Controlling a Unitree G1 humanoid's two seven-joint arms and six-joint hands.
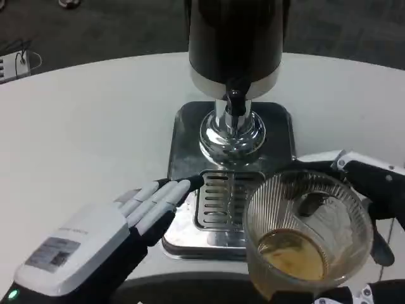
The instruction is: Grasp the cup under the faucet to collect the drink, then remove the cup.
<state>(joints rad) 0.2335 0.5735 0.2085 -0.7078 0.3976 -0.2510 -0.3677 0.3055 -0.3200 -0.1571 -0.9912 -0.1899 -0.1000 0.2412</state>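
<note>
A clear ribbed cup [304, 237] with amber drink in its bottom is held by my right hand [373, 202] at the lower right, lifted off the drip grate and toward the camera. The black faucet [235, 101] juts from the dark dispenser [235, 44] above a chrome base [231, 136]. The slotted drip grate [223, 201] lies bare below the faucet. My left hand [120, 231] hovers at the lower left with its fingers stretched out, their tips at the grate's left edge, holding nothing.
The dispenser stands on a shiny metal tray [183, 126] in the middle of the round white table [88, 133]. A white power strip [14, 64] lies at the far left edge. Dark floor lies beyond the table.
</note>
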